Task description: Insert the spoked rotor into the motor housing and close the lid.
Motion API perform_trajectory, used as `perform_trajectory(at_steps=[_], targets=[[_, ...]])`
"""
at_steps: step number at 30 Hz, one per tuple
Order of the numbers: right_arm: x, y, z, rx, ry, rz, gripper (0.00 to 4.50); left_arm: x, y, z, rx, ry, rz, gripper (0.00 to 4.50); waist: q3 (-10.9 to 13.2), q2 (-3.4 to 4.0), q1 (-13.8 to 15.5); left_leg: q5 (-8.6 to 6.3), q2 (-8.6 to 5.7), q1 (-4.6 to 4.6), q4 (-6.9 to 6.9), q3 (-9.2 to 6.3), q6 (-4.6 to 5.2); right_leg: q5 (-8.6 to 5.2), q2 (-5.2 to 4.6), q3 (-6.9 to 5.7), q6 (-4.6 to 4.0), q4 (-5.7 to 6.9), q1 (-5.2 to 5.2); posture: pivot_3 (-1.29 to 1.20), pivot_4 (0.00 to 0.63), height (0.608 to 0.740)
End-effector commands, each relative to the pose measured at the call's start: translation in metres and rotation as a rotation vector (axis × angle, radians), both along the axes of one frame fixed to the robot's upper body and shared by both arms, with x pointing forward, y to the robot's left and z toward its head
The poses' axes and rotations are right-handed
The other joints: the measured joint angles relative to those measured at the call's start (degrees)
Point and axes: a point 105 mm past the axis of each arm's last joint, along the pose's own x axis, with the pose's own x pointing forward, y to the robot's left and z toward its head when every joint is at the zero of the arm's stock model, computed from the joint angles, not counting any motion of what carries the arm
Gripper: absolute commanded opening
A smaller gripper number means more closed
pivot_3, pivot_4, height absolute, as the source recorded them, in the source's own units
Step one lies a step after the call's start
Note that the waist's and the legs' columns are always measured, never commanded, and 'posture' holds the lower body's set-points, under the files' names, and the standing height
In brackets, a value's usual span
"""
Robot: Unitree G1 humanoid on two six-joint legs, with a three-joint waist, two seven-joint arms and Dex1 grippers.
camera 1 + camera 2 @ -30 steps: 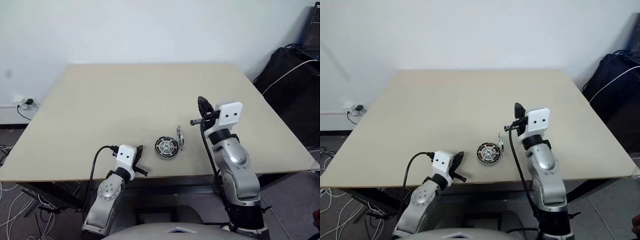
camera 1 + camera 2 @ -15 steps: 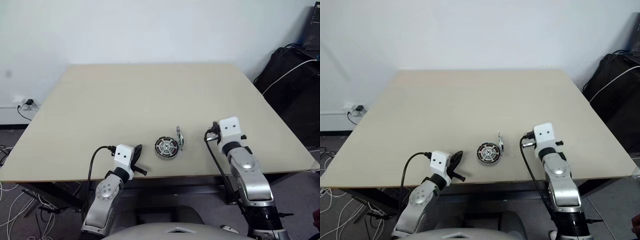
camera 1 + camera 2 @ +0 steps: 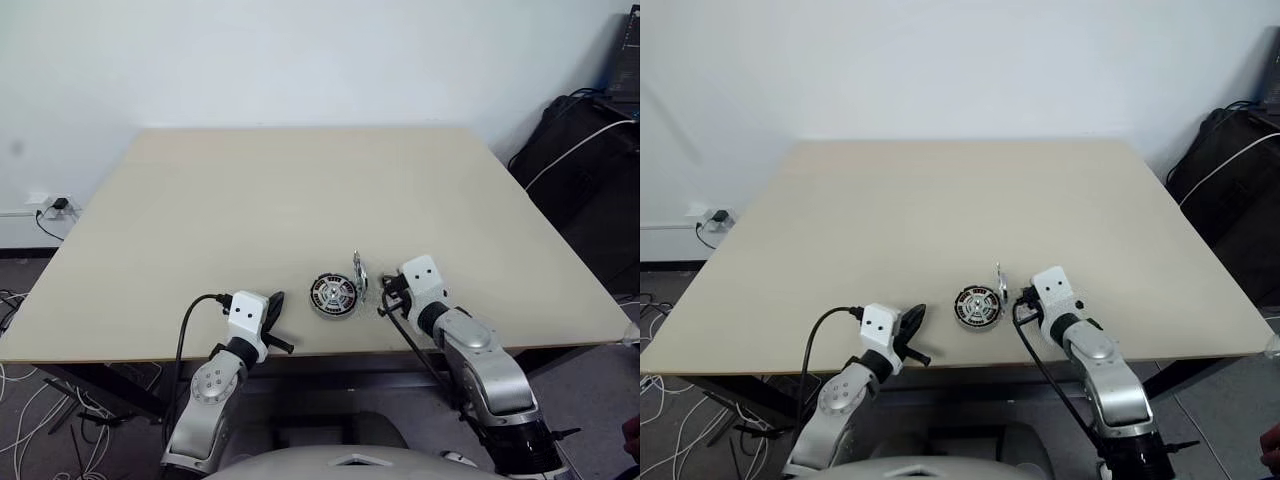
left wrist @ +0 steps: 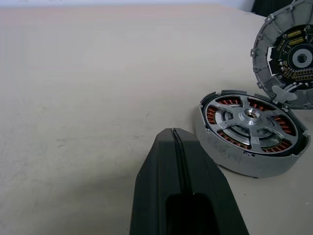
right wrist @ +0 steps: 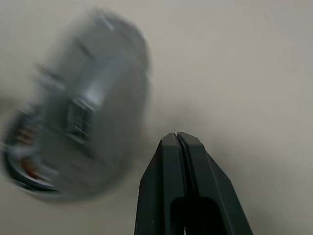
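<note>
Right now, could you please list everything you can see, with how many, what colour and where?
motor housing: one, grey shell with copper-brown windings, flat near the front edge of the table, the spoked rotor already seated in it.
spoked rotor: one, silvery, inside the housing.
lid: one, silver-grey, standing upright against the housing's right side.
table: one, beige.
wall socket: one, white with dark plugs, low on the wall at far left.
black bags: dark, beside the table at right.
cables: several, on the floor at left.
left gripper: black, shut, left of the housing.
right gripper: black, shut, just right of the lid.
</note>
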Motion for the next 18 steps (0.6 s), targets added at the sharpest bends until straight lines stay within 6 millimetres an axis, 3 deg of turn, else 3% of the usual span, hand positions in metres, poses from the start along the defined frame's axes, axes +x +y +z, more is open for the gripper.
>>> perform_trajectory(at_steps=[1,8,18], targets=[[-0.001,0.017,0.028,0.098,-0.098,0.086,0.03,0.001,-0.004,0.009,-0.011,-0.043,-0.017,0.00,0.00,-0.02,0.02,0.00,0.00,0.00,0.00,0.00,0.00,0.00,0.00,0.00,0.00,0.00,0.00,0.00,0.000,0.740],[-0.006,0.038,0.016,0.139,-0.038,0.171,0.03,0.000,-0.005,0.009,-0.015,-0.041,-0.022,0.00,0.00,-0.03,0.00,0.00,0.01,0.01,0.00,0.00,0.00,0.00,0.00,-0.01,0.00,0.01,0.01,0.00,0.000,0.740],[-0.002,0.069,-0.033,0.161,0.141,0.231,0.03,0.000,-0.005,0.010,-0.016,-0.045,-0.017,0.00,0.00,-0.03,-0.12,0.00,0.01,0.08,0.00,0.02,0.00,0.00,0.00,0.00,-0.01,0.03,0.06,0.00,0.000,0.740]])
